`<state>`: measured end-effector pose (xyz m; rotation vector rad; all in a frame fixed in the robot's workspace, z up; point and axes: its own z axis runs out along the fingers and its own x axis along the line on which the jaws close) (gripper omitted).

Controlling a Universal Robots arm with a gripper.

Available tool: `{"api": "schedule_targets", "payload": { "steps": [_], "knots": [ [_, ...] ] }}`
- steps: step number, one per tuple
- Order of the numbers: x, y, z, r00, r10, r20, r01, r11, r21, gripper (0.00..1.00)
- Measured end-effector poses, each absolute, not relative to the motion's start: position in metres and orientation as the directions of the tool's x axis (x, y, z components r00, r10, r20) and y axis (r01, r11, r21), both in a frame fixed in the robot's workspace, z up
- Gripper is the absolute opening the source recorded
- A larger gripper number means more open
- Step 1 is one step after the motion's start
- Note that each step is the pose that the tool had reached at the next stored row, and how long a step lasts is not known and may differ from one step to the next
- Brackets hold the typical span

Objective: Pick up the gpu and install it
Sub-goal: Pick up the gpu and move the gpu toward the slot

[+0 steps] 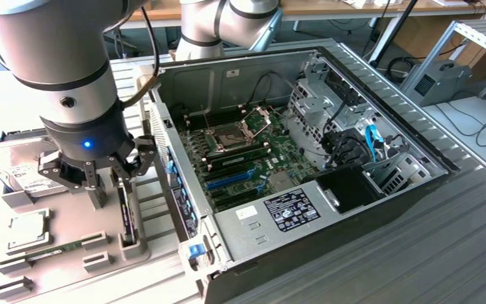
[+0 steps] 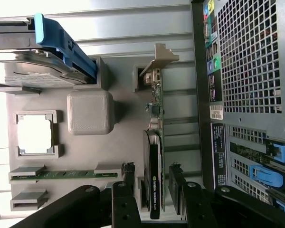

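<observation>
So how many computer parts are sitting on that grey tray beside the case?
4: hard drive at one end, processor beside it, RAM stick past that, gpu on edge nearest the case. The arm may hide more.

Bright, even light; washed-out glare.

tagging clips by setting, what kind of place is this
Probably a robotics lab or test workshop for computer assembly: a silver robot arm hangs over a grey moulded tray of loose computer parts, beside an open black desktop computer case on a ribbed metal bench.
</observation>
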<state>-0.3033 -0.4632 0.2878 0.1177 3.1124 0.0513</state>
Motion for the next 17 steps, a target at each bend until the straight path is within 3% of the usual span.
{"api": "schedule_targets", "payload": {
  "steps": [17],
  "knots": [
    [-0.296, -0.459, 0.26, -0.997, 0.076, -0.025, 0.075, 0.997, 0.025, 0.42]
  ]
}}
